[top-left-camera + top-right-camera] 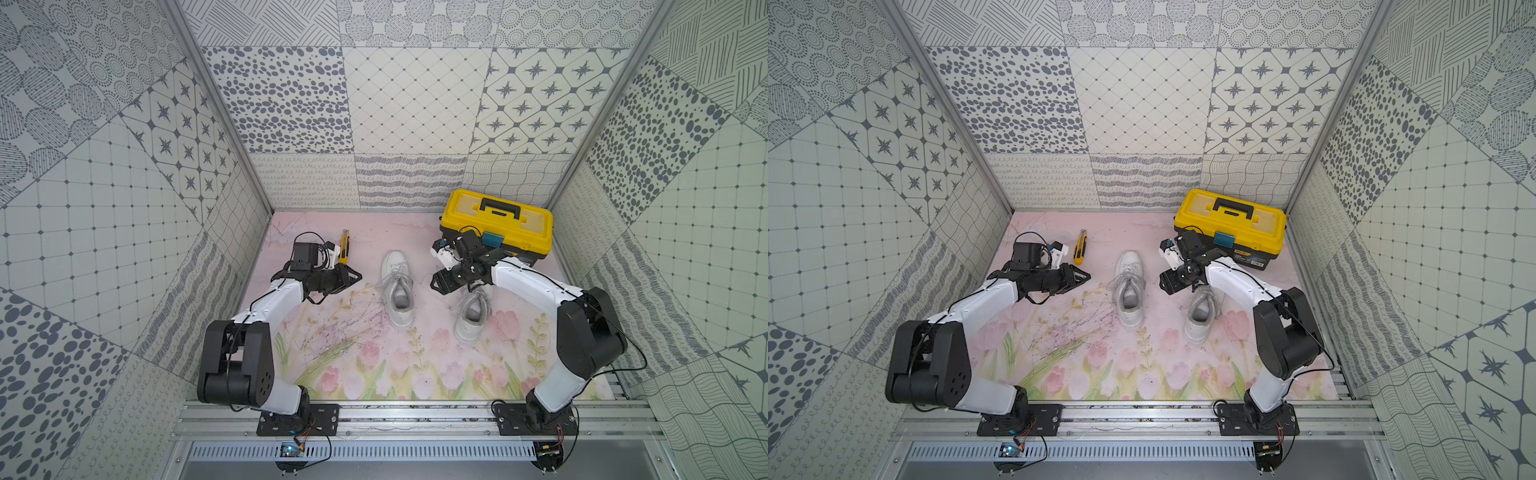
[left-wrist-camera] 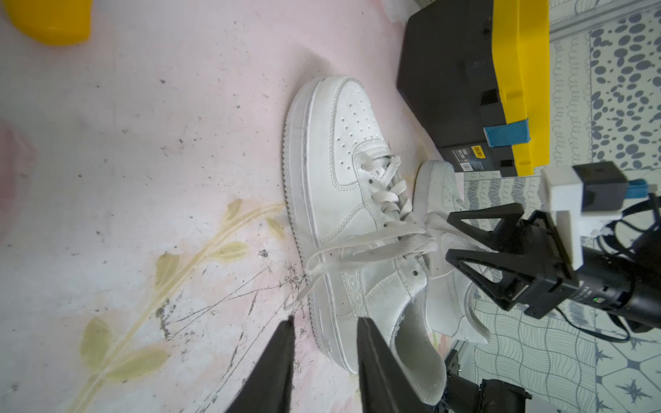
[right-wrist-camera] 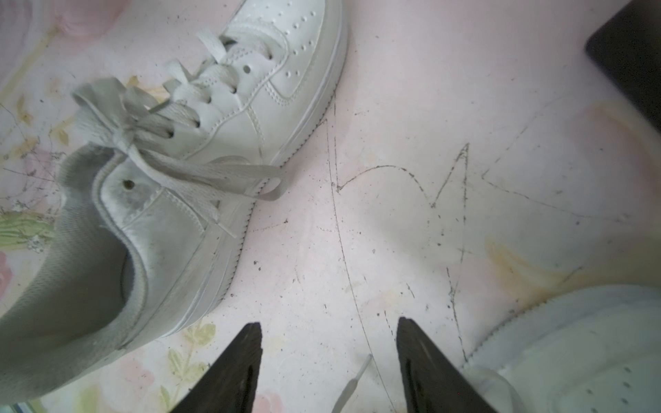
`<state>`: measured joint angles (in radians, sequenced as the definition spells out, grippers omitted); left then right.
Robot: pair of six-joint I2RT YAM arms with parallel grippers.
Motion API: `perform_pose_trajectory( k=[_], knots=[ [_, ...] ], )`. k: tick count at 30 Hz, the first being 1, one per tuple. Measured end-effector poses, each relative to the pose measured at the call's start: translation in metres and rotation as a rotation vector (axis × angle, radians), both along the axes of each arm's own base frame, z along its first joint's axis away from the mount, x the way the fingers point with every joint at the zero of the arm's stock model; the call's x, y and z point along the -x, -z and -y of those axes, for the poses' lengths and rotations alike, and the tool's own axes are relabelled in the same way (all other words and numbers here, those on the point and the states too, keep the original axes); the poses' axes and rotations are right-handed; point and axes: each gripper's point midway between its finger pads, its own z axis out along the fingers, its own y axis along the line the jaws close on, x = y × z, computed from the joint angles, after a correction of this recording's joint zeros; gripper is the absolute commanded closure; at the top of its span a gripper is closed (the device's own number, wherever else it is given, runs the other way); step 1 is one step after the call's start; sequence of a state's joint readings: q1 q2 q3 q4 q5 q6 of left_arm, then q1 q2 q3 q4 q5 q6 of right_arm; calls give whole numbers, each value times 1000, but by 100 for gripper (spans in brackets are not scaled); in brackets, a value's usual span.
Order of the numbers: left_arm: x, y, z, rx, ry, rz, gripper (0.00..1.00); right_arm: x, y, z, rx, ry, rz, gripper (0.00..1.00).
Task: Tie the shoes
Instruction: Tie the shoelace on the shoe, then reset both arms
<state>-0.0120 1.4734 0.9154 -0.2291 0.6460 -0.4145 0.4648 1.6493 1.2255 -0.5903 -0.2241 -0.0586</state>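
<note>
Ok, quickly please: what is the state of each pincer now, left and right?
Left pincer: open, holding nothing.
Right pincer: open, holding nothing; a lace tip lies loose beneath it.

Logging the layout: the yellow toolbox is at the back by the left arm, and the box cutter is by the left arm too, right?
No: both top views show the yellow toolbox at the back by the right arm. The box cutter is by the left arm.
</note>
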Motion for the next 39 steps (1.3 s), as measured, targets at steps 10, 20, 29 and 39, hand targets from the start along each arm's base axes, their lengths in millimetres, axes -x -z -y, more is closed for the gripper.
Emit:
perform_pose_trajectory(
  k=[10,20,29,39],
  knots=[
    [17,-61,-23,-107,-114,222,19,-3,-146,91,-157,282,422,3],
    [53,-71,-73,-290,-370,389,1,26,-85,232,-125,825,520,3],
    [65,-26,-121,-474,-581,346,1,44,27,252,-36,916,474,3],
    [67,-9,-143,-572,-672,330,1,5,20,255,-87,908,657,3]
  ],
)
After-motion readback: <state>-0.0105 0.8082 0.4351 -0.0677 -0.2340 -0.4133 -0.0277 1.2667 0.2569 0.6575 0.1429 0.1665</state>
